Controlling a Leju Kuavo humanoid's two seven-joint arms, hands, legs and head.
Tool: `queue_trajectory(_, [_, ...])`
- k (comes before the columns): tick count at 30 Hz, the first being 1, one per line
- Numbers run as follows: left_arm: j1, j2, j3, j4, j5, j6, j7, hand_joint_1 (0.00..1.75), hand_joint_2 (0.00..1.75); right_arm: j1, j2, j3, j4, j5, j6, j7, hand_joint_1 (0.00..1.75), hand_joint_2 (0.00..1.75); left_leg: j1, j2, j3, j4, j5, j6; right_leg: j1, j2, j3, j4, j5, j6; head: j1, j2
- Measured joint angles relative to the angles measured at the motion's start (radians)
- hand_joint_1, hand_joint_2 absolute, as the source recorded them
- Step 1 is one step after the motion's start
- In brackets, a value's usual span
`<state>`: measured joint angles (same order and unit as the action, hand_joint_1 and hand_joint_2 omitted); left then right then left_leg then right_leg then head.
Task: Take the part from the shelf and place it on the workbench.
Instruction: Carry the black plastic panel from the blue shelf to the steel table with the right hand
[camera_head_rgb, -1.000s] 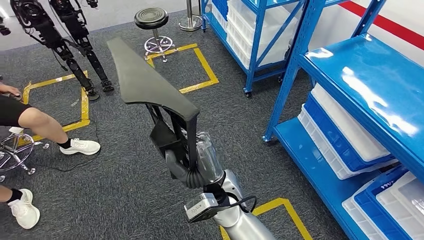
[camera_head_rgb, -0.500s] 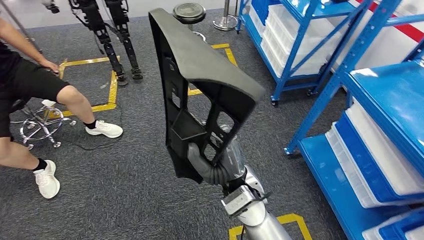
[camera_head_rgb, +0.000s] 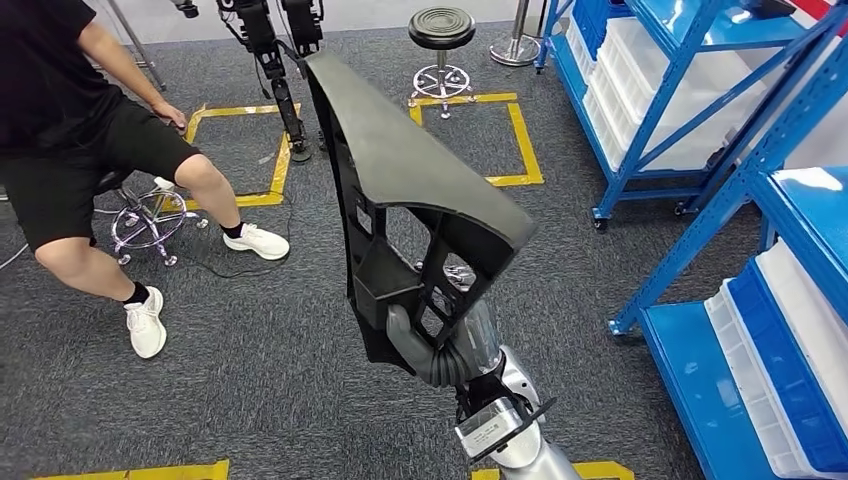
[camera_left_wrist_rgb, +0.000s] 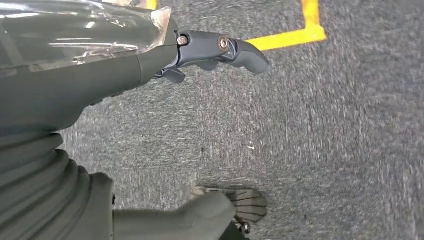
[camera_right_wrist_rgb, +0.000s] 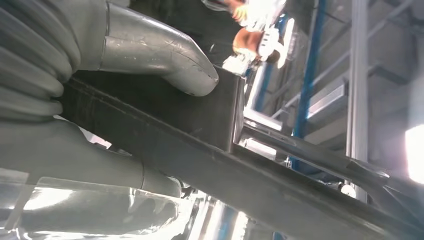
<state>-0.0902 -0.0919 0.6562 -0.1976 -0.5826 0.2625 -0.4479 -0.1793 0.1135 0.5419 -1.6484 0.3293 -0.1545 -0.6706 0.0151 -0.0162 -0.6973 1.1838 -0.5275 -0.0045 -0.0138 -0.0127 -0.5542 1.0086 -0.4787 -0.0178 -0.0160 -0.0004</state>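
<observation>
A long black plastic part (camera_head_rgb: 400, 170) with a ribbed, cut-out inner frame stands upright in the middle of the head view, held at its lower end by my right hand (camera_head_rgb: 425, 345). Close up in the right wrist view, the thumb (camera_right_wrist_rgb: 165, 55) presses on a black bar of the part (camera_right_wrist_rgb: 210, 150) and the fingers wrap beneath it. My left hand (camera_left_wrist_rgb: 125, 130) hangs over grey carpet with its fingers spread and nothing in it.
A person (camera_head_rgb: 70, 140) sits on a chrome stool (camera_head_rgb: 150, 215) at the left. Blue shelving (camera_head_rgb: 700, 110) with white and blue bins runs along the right. A black stool (camera_head_rgb: 441, 40) and another robot's legs (camera_head_rgb: 275, 50) stand beyond, amid yellow floor tape (camera_head_rgb: 525, 130).
The whole scene has shifted rightward across the frames, so the camera has turned left. The part has gone from tilted flat to upright in my right hand.
</observation>
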Motion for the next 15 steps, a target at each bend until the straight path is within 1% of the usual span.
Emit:
queue_trajectory(1, [0.001,0.0,0.0,0.0,0.001,0.002,0.0,0.0,1.75,0.005,0.0,-0.001,0.0,-0.002,0.0,-0.002,1.75,1.75,0.001,0.009,-0.033,0.065,-0.026,-0.002,0.003,-0.012,0.0,0.0,-0.002,-0.003,0.0,0.0])
queue_trajectory(2, [0.004,0.0,0.0,0.0,0.001,0.003,-0.001,0.0,1.75,0.009,0.0,-0.001,0.0,-0.003,0.0,-0.003,1.75,1.75,0.002,0.012,-0.054,0.105,-0.036,-0.002,0.006,-0.025,0.0,0.0,-0.003,-0.005,0.0,0.0])
queue_trajectory(3, [0.008,0.0,0.0,0.0,0.0,0.004,-0.001,0.0,1.75,0.013,0.0,-0.001,-0.001,-0.005,0.0,-0.005,1.75,1.75,0.002,0.014,-0.057,0.108,-0.028,-0.001,0.009,-0.038,0.001,0.0,-0.005,-0.006,0.0,0.0])
queue_trajectory(4, [0.011,0.0,0.0,0.0,-0.001,0.006,-0.001,0.0,1.75,0.016,0.0,-0.002,-0.002,-0.007,0.0,-0.007,1.75,1.75,0.002,0.019,-0.036,0.067,-0.002,0.002,0.011,-0.049,0.002,0.0,-0.007,-0.008,0.0,0.0])
queue_trajectory(5, [0.013,0.0,0.0,0.0,-0.002,0.008,-0.001,0.0,1.75,0.018,0.0,-0.002,-0.004,-0.009,0.0,-0.008,1.75,1.75,0.0,0.034,0.003,-0.004,0.032,0.008,0.013,-0.06,0.004,0.0,-0.009,-0.008,0.0,0.0])
queue_trajectory(6, [0.013,0.0,0.0,0.0,-0.004,0.009,-0.001,0.0,1.75,0.02,0.001,-0.002,-0.007,-0.012,0.0,-0.009,1.75,1.75,-0.004,0.053,0.042,-0.074,0.057,0.013,0.017,-0.069,0.006,0.0,-0.012,-0.007,0.0,0.0])
queue_trajectory(7, [0.013,0.0,0.0,0.0,-0.005,0.01,-0.002,0.0,1.75,0.02,0.001,-0.003,-0.01,-0.015,0.001,-0.009,1.75,1.75,-0.009,0.068,0.072,-0.128,0.074,0.018,0.02,-0.078,0.008,0.001,-0.015,-0.004,0.001,0.0])
queue_trajectory(8, [0.012,0.0,0.0,0.0,-0.006,0.01,-0.003,0.0,1.75,0.021,0.001,-0.003,-0.013,-0.017,0.002,-0.01,1.75,1.75,-0.014,0.078,0.088,-0.159,0.08,0.023,0.022,-0.087,0.01,0.0,-0.018,0.0,0.002,0.0])
queue_trajectory(9, [0.012,0.0,0.0,0.0,-0.007,0.01,-0.004,0.0,1.75,0.022,0.001,-0.004,-0.014,-0.019,0.003,-0.01,1.75,1.75,-0.018,0.074,0.089,-0.166,0.078,0.026,0.024,-0.095,0.012,-0.001,-0.02,0.005,0.003,0.0])
queue_trajectory(10, [0.014,-0.001,0.0,0.0,-0.008,0.011,-0.004,0.0,1.75,0.023,0.002,-0.005,-0.015,-0.02,0.004,-0.01,1.75,1.75,-0.02,0.062,0.09,-0.17,0.079,0.03,0.024,-0.104,0.016,-0.003,-0.022,0.009,0.002,0.0])
queue_trajectory(11, [0.016,-0.001,0.0,0.0,-0.008,0.011,-0.005,0.0,1.75,0.024,0.003,-0.005,-0.016,-0.02,0.006,-0.01,1.75,1.75,-0.018,0.052,0.094,-0.177,0.083,0.035,0.023,-0.102,0.016,-0.001,-0.025,0.014,0.002,0.0])
queue_trajectory(12, [0.017,-0.001,0.0,0.0,-0.008,0.011,-0.005,0.0,1.75,0.025,0.003,-0.006,-0.018,-0.021,0.007,-0.01,1.75,1.75,-0.015,0.041,0.099,-0.184,0.088,0.04,0.022,-0.086,0.014,0.01,-0.033,0.016,0.003,0.0])
queue_trajectory(13, [0.018,-0.002,0.0,0.0,-0.009,0.011,-0.005,0.0,1.75,0.025,0.003,-0.007,-0.02,-0.022,0.008,-0.01,1.75,1.75,-0.012,0.03,0.105,-0.192,0.093,0.046,0.02,-0.06,0.002,0.042,-0.05,0.016,0.004,0.0])
queue_trajectory(14, [0.017,-0.002,0.0,0.0,-0.011,0.011,-0.005,0.0,1.75,0.027,0.002,-0.009,-0.021,-0.022,0.009,-0.011,1.75,1.75,-0.009,0.019,0.108,-0.197,0.097,0.05,0.017,-0.029,-0.023,0.095,-0.076,0.014,0.006,0.0])
queue_trajectory(15, [0.015,-0.002,0.0,0.0,-0.013,0.011,-0.006,0.0,1.75,0.03,0.0,-0.011,-0.022,-0.023,0.01,-0.012,1.75,1.75,-0.009,0.007,0.108,-0.198,0.098,0.052,0.014,-0.008,-0.054,0.163,-0.105,0.01,0.008,0.0])
